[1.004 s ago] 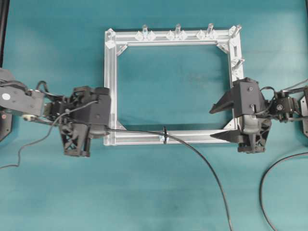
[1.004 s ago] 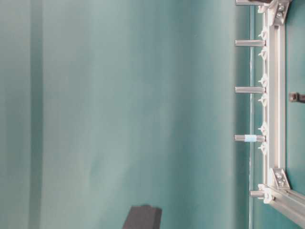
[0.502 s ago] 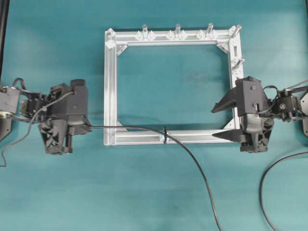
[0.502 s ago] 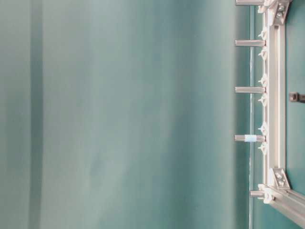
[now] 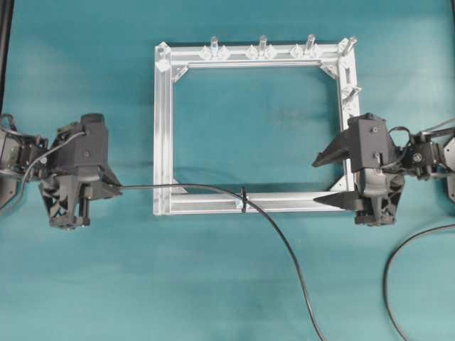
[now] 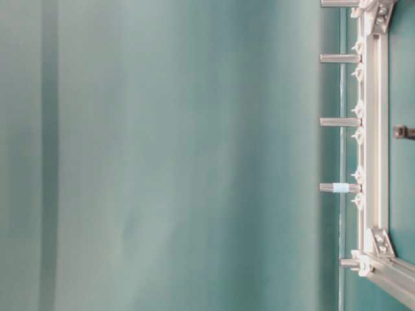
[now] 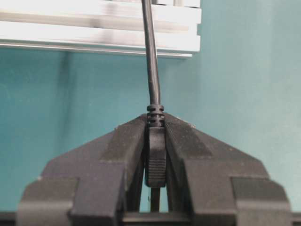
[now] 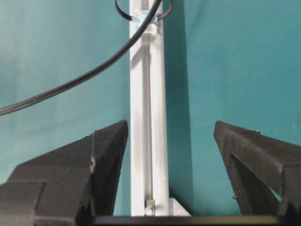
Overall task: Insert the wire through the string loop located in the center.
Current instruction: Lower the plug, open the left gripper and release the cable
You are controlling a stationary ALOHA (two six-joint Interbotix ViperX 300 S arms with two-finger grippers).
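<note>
Thin black wire [image 5: 213,189] already threaded through tiny black string loop [image 5: 244,199] on silver aluminium frame [image 5: 162,128], plug end clamped in left hand [image 5: 114,187] beyond frame's corner, likely to draw slack through. Right hand [image 5: 329,181] spread wide, empty, straddling same bar on teal table [image 5: 234,284], probably standing by.

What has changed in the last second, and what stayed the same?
The left gripper, shut on the wire, pulled leftward away from the frame, drawing more wire through the string loop. The right gripper stayed open and still beside the frame.
</note>
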